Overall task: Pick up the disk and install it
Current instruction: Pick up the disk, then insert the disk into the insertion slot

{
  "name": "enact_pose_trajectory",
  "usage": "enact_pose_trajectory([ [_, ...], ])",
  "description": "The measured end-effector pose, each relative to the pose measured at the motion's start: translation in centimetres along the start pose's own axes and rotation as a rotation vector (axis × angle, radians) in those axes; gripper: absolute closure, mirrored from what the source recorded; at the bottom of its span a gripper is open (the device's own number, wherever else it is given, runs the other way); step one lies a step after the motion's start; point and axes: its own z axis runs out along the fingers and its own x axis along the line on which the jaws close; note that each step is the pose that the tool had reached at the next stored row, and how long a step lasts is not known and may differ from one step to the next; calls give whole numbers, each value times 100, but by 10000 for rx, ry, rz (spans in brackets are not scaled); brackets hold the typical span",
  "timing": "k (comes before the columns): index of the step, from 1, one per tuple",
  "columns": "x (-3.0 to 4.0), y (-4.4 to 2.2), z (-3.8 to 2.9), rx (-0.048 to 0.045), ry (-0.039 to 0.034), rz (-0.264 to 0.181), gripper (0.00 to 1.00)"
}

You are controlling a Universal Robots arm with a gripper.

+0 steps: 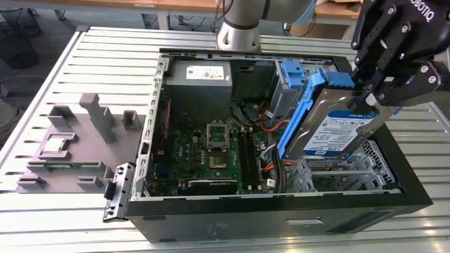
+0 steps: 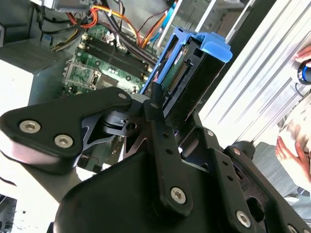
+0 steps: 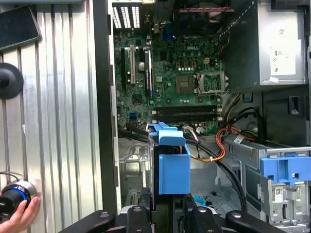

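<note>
The gripper (image 1: 371, 97) is clamping the disk (image 1: 336, 128) at the exterior view's right, cables (image 1: 267, 118) lying beside. Its long axis is slanting steeply

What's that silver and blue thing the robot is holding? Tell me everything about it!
It is the disk: a flat silver metal box with a blue-and-white label, set in a bright blue plastic frame. The gripper is shut on its upper end. It hangs tilted over the open computer case, at the exterior view's right, above a perforated metal bay. In the second wrist view, a row of connector pins shows on one end.
</note>
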Motion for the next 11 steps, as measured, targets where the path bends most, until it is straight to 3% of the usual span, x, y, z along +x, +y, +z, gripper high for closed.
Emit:
enact_pose_trajectory([
  [11,14,-301,5,-5,-1,1,65],
])
